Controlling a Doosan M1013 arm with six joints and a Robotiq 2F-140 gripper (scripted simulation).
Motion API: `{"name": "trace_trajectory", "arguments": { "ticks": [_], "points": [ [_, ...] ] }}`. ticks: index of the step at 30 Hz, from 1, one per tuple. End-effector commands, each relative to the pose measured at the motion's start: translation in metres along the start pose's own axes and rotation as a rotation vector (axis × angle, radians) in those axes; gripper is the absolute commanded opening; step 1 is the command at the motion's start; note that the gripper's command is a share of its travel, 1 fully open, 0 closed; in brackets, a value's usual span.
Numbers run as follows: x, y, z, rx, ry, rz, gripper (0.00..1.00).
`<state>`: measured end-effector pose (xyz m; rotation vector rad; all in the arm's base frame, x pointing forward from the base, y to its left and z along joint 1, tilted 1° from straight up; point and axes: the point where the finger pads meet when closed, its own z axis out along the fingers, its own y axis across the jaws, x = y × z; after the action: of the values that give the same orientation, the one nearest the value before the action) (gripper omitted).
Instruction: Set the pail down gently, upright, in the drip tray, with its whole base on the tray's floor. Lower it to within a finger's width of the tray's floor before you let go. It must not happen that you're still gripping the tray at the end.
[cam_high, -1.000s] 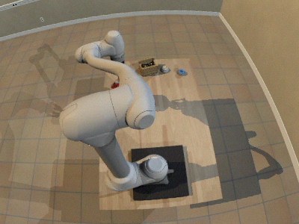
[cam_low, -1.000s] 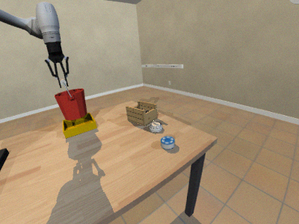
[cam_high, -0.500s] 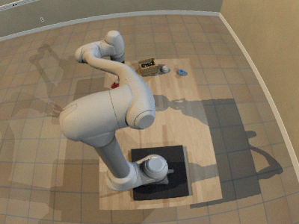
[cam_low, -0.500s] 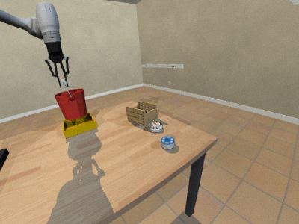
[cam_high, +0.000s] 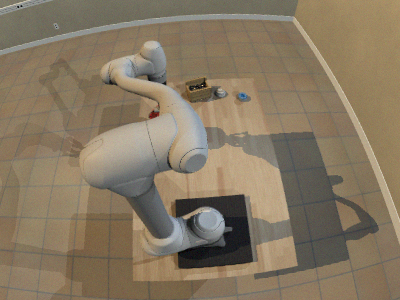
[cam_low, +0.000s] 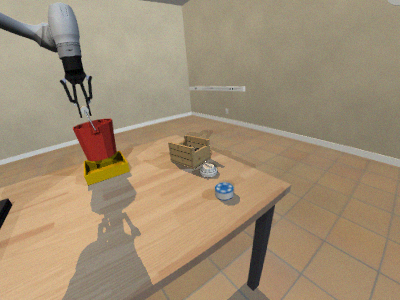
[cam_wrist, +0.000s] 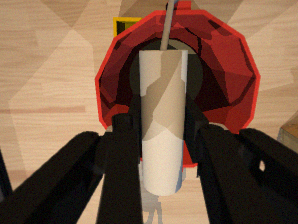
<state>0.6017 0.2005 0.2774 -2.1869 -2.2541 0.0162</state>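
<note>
The red pail (cam_low: 95, 138) hangs by its wire bail from my gripper (cam_low: 83, 107), which is shut on the white grip of the pail's handle (cam_wrist: 161, 125). The pail hangs slightly tilted, its base just over or inside the yellow drip tray (cam_low: 105, 168); I cannot tell whether it touches the tray's floor. In the wrist view the pail's open mouth (cam_wrist: 200, 75) lies right below the fingers, and a corner of the tray (cam_wrist: 122, 24) shows behind it. In the top view the arm hides almost all but a red sliver of the pail (cam_high: 154, 114).
A wooden crate (cam_low: 189, 150) stands right of the tray, with a small white dish (cam_low: 208, 170) and a blue-white dish (cam_low: 224, 190) nearer the table's right edge. The arm's base sits on a black mat (cam_high: 215, 230).
</note>
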Motion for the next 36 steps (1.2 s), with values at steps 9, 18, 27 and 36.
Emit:
{"name": "trace_trajectory", "arguments": {
  "ticks": [9, 18, 27, 36],
  "points": [
    [0.0042, 0.0002, -0.0020, 0.000, 0.005, 0.001, 0.10],
    [0.0042, 0.0002, -0.0020, 0.000, 0.005, 0.001, 0.10],
    [0.0042, 0.0002, -0.0015, 0.000, 0.005, 0.001, 0.10],
    [0.0043, 0.0003, 0.0019, -0.001, 0.006, 0.001, 0.10]
  ]
}}
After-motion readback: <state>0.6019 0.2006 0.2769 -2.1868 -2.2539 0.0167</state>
